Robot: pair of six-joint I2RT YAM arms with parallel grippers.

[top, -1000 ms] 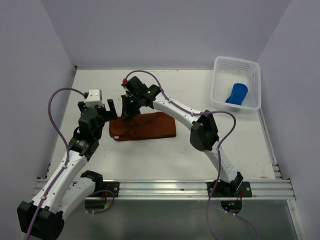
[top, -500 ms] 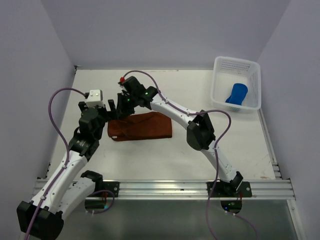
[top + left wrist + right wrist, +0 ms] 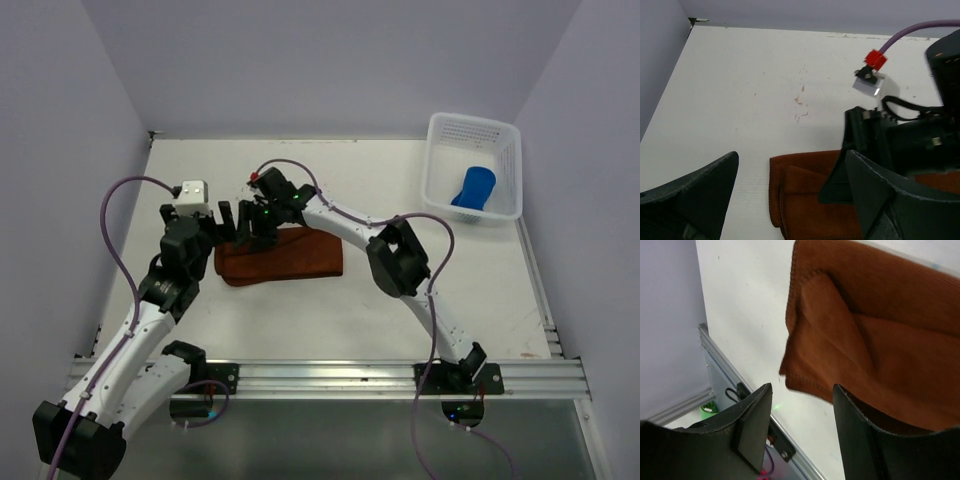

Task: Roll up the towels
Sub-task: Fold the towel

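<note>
The rust-brown towel lies folded flat on the white table, its left end doubled over. My right gripper hovers over that left end, jaws open and nothing between them; the brown cloth lies just beyond its fingertips. My left gripper stands wide open just left of the towel's end, its fingers high above the table. The right gripper's black body fills the right of the left wrist view. The blue towel sits rolled up in the basket.
A white perforated basket stands at the table's back right corner. Purple walls close the left, back and right sides. An aluminium rail runs along the near edge, also seen below the right gripper.
My right gripper was shut on the towel's left end, which it has now let go by opening. It has dropped lower over that end. The towel has slid slightly left. The left arm has barely moved.
</note>
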